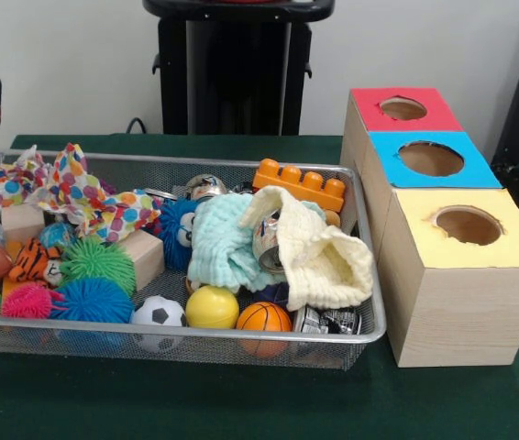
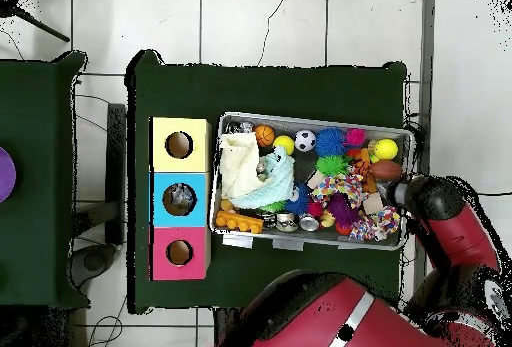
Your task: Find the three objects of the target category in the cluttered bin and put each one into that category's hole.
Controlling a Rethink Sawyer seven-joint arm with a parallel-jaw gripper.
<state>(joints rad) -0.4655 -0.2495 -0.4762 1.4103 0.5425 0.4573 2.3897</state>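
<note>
You have a table (image 1: pixel 241 403) under dark green cloth, and in the overhead view a second green-covered table (image 2: pixel 35 178) stands well apart to its side with a purple disc (image 2: pixel 4 174) at the picture's edge. The floor (image 2: pixel 265 25) is pale tile, with thin cables (image 2: pixel 92 113) trailing between the two tables

The wire bin (image 1: pixel 369 316) sits on the table (image 1: pixel 241 403); the row of three boxes (image 1: pixel 461 275) stands at its 3 o'clock in the front view, touching or just beside it. Inside the bin, the toy brick (image 1: pixel 300 184) lies at 1 o'clock — behind the two cloths (image 1: pixel 269 243), which drape over a can (image 1: pixel 267 240). Four balls (image 1: pixel 212 307) line the near rim at 6 o'clock. The patterned cloth (image 1: pixel 67 192) lies at 10 o'clock. In the overhead view, the arm (image 2: pixel 445 223) hangs over one end of the bin.
</note>
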